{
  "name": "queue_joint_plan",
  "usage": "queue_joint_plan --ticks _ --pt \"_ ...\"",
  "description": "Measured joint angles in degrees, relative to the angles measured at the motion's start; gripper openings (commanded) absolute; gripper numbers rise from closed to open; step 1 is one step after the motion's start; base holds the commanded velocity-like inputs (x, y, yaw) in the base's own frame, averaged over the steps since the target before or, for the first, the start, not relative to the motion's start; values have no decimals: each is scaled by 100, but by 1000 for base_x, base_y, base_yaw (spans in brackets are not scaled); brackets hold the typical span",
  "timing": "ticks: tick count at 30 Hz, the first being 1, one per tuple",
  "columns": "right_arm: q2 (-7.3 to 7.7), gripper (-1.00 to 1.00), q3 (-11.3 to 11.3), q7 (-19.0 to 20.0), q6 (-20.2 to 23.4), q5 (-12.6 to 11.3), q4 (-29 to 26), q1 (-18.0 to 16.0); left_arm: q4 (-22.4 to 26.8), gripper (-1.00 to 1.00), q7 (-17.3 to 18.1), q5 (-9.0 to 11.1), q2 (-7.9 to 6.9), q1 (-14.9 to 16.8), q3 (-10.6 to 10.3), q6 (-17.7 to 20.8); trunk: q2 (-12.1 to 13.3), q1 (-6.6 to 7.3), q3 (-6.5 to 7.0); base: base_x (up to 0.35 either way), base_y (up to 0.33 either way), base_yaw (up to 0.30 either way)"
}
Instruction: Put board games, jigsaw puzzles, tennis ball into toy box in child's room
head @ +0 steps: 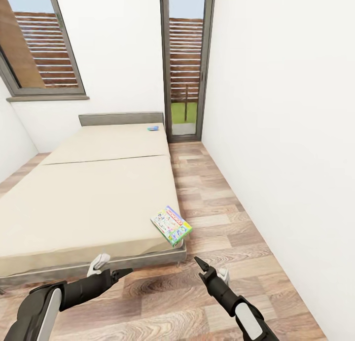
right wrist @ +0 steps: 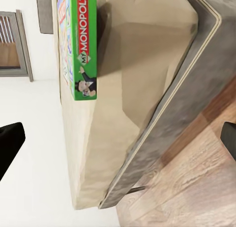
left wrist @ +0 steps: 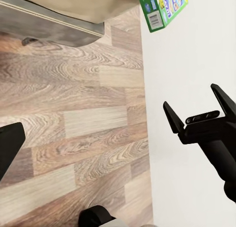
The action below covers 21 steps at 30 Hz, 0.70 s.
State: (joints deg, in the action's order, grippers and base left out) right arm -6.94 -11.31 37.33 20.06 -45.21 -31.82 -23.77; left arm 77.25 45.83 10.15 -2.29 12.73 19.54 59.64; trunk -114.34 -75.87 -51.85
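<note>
From your head camera you look down on the bed [head: 84, 193]: a plain beige mattress in two smooth sections on a grey base, with a low grey headboard against the white wall. A flat rectangular board game [head: 171, 225], green-edged with a busy printed top, lies on the near right corner of the mattress, its corner jutting just past the edge. A second, small light blue board game [head: 153, 128] sits far off by the headboard, near the mattress's right edge. The floor [head: 217, 203] is wood-grain plank. Your left claw [head: 123, 271] and right claw [head: 198, 262] hang low over the floor in front of the bed's foot, both empty; the right one's black pointed fingers stand apart, while you cannot tell the left one's spread here.

In your left wrist camera the right claw's fingers [left wrist: 173, 118] show clearly spread, against the white wall. The green box hangs over the mattress corner, a barcode label on its side.

In your right wrist camera the green box rests on the mattress edge; its side reads "MY MONOPOLY" in white on red, with a top-hatted figure below. The mattress fabric looks matte, the base edge rounded and grey.
</note>
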Motion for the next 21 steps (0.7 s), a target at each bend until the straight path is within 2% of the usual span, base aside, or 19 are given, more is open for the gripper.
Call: queue_joint_plan --ticks 9,21 --pt "-15 100 1 -1 0 -1 0 -2 0 100 2 0 0 -2 0 0 0 1 0 131 71 0" --pt "-32 100 0 -1 -8 7 0 -2 1 100 2 0 0 -2 7 0 0 1 0 43 23 0"
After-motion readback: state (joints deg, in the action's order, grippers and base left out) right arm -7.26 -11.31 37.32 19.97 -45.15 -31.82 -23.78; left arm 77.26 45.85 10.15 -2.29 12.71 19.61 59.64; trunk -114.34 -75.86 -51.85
